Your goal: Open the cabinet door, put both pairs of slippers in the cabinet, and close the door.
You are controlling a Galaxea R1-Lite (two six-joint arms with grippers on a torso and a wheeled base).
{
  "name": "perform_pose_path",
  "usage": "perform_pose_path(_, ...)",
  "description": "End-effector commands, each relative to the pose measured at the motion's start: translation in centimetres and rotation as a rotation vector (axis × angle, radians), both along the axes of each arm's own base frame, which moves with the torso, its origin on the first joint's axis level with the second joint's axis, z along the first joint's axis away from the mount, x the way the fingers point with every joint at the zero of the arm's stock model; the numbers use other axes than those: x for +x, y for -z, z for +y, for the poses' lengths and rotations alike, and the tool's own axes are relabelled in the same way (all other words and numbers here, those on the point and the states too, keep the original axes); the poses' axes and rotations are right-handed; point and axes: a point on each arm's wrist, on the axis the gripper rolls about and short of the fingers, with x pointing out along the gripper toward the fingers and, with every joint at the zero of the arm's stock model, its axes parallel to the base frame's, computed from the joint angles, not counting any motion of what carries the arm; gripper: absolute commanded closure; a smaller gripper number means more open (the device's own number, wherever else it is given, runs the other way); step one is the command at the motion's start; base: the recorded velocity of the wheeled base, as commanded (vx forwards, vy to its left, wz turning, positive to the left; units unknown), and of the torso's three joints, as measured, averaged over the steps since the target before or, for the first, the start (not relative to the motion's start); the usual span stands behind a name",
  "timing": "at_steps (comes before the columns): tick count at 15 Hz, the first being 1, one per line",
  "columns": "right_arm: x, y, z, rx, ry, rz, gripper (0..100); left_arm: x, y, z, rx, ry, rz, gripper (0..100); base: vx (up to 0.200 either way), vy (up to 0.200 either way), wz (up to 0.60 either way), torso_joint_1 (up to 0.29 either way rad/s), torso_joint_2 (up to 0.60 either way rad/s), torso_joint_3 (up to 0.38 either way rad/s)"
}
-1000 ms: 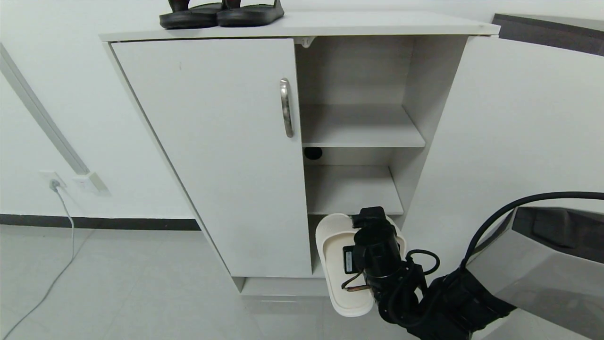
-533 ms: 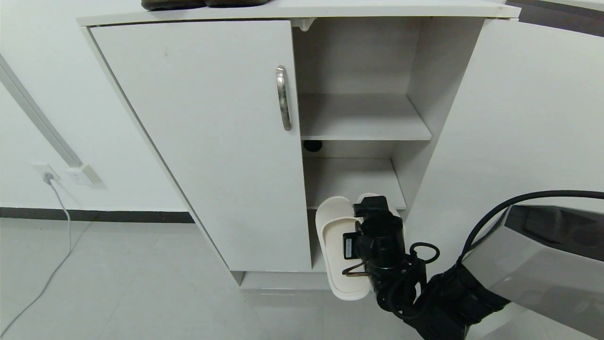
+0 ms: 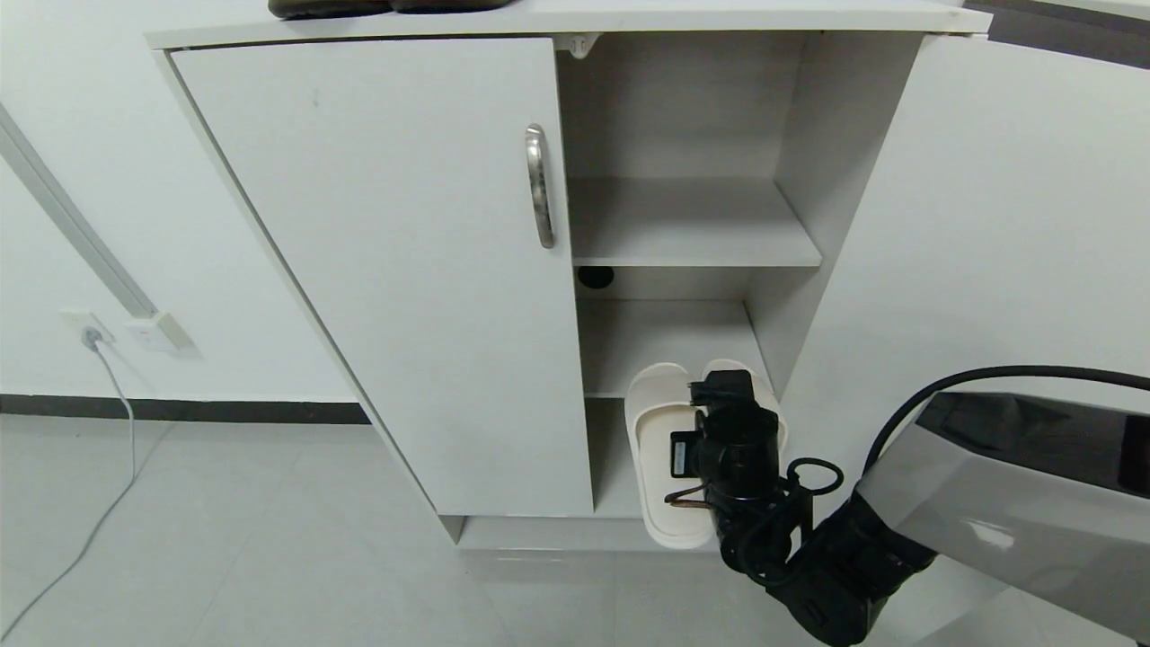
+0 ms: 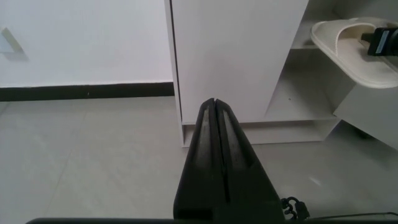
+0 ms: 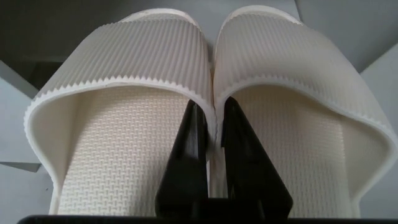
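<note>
A pair of cream slippers hangs side by side at the mouth of the white cabinet's bottom compartment, toes pointing inward. My right gripper is shut on the slippers' two inner side walls, pinched together. The cabinet's right door stands wide open; the left door is closed. A pair of black slippers rests on the cabinet top. My left gripper is shut on nothing, low over the floor in front of the cabinet, with the cream slippers off to its side.
Two bare shelves sit above the bottom compartment. The closed door carries a metal handle. A wall socket with a grey cable trails down to the tiled floor on the left.
The head camera tilted down a second ago. Since then my right gripper has carried the cream slippers a little rightward and farther toward the bottom compartment.
</note>
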Motion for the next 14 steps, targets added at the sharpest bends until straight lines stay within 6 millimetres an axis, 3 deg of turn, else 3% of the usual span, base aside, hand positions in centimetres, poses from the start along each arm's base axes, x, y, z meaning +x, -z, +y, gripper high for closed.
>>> perform_pose_path(1,0.02,0.46,0.13,-0.003,-0.003,0.001,100,0.01,0.00,0.00,0.000,0.000,0.001,100,0.000,0.000,0.00,0.000,0.00,0.000)
perform_pose_path(5,0.18,0.85,0.11,0.001,-0.002,-0.002,100,0.01,0.00,0.01,-0.002,0.000,0.001,100,0.000,0.000,0.00,0.000,0.00,0.000)
perform_pose_path(11,0.13,0.71,0.24,0.003,-0.005,-0.007,100,0.01,0.00,0.00,-0.002,-0.002,0.001,100,0.200,0.000,0.00,0.002,0.00,0.002)
perform_pose_path(14,0.14,0.76,0.25,0.004,-0.008,-0.006,100,0.01,0.00,0.00,-0.005,-0.002,0.001,100,0.000,0.000,0.00,0.000,0.00,0.000)
